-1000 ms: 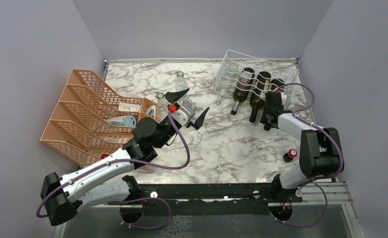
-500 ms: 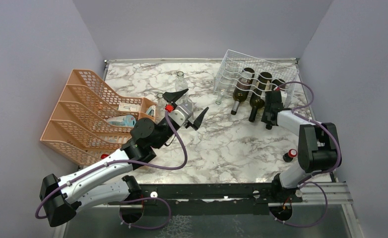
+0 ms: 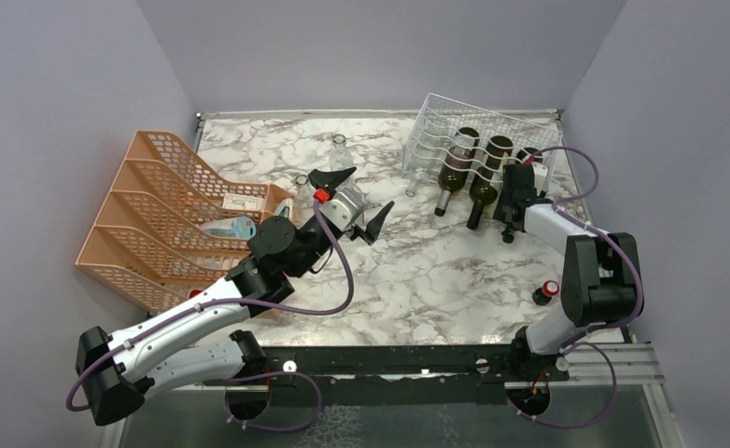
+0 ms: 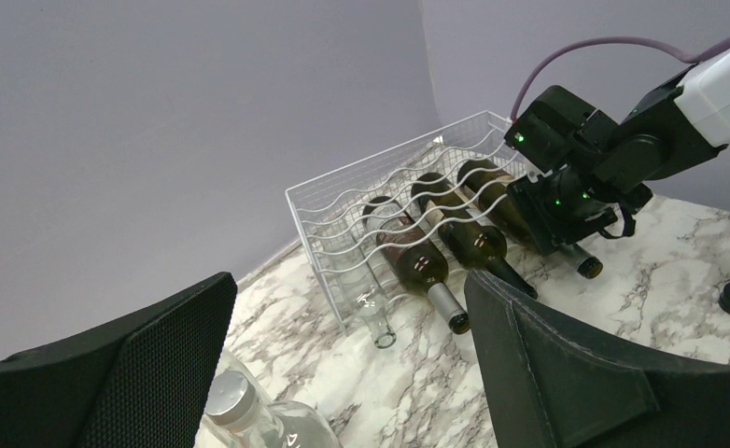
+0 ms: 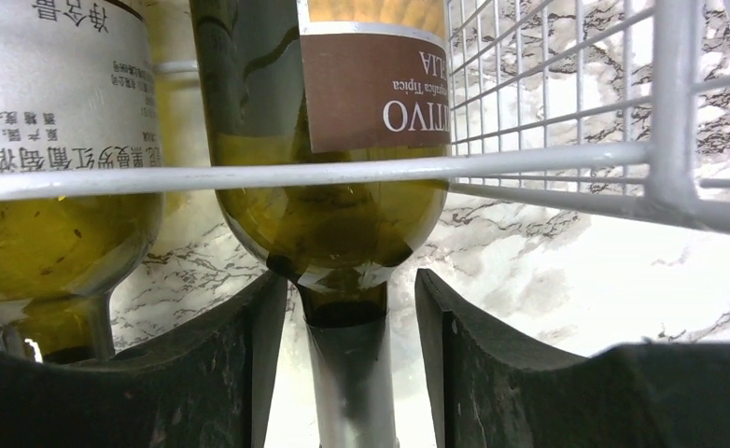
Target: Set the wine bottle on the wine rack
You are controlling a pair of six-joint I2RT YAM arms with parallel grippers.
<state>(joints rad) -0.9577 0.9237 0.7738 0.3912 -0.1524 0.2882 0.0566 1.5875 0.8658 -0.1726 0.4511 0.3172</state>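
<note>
Since a second ago, the right gripper has been loosened from the wine bottle, which is cradled in the wine rack; the left gripper is held wide apart, empty.

The top view looks down over the whole tabletop. The left wrist view faces the wine rack from well away; the right wrist view sits close against that rack.
</note>
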